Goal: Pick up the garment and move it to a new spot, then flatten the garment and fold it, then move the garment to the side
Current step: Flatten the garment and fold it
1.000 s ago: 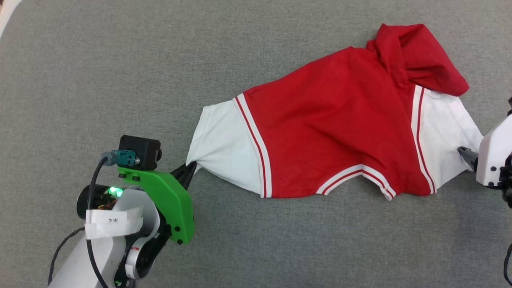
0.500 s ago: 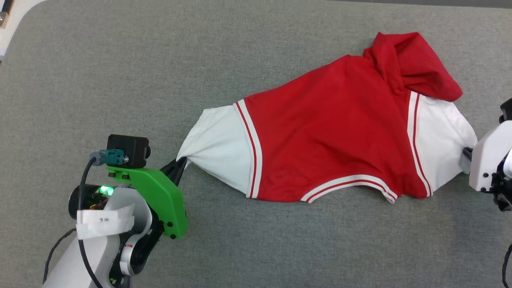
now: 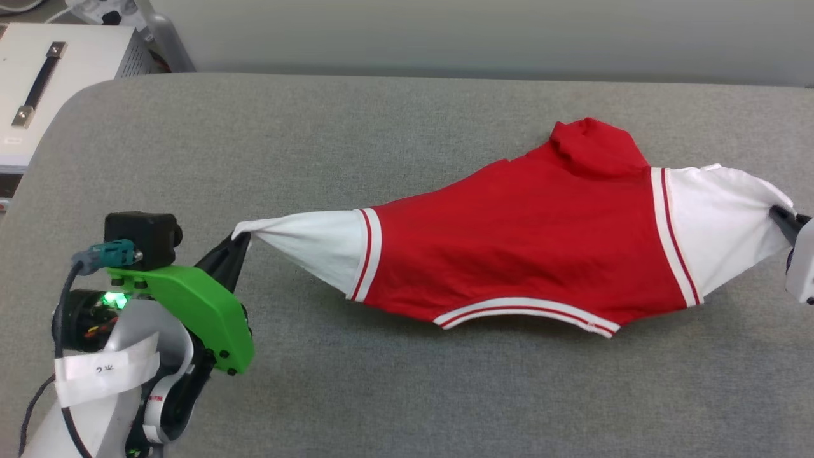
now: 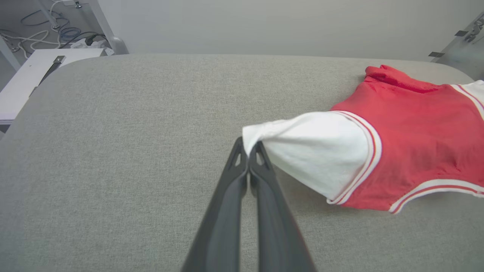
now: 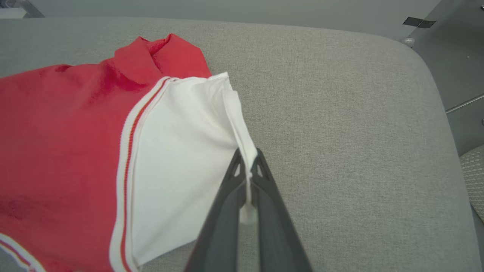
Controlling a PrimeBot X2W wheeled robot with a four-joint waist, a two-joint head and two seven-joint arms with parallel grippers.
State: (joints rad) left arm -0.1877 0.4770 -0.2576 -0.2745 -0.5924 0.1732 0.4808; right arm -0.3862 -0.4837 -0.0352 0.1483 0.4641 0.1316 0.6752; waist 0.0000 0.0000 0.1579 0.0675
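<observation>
Red cloth with white sleeves hangs stretched between two grippers above the middle and right of the grey table (image 3: 381, 127). This garment (image 3: 521, 248) sags at its striped waist edge, which casts a shadow on the table, while its far red part lies bunched toward the table's back edge and seems to rest there. The left gripper (image 3: 240, 240), near the table's middle-left, has its fingers pressed together on the very tip of one sleeve (image 3: 311, 245). The right gripper (image 3: 781, 219), at the table's right edge, pinches the hem of the other sleeve (image 3: 718, 216), and in its wrist view a fold of white cloth is clamped between the fingers. I judge this to be the first step: the garment is gripped and partly raised, but not yet carried to a new spot on the table. The next move calls for both arms to rise and travel together at the same spacing, so the cloth keeps its tension and the bunched part clears the table. Each grip holds only a little thin fabric, so a sharp pull could slip a sleeve free.
</observation>
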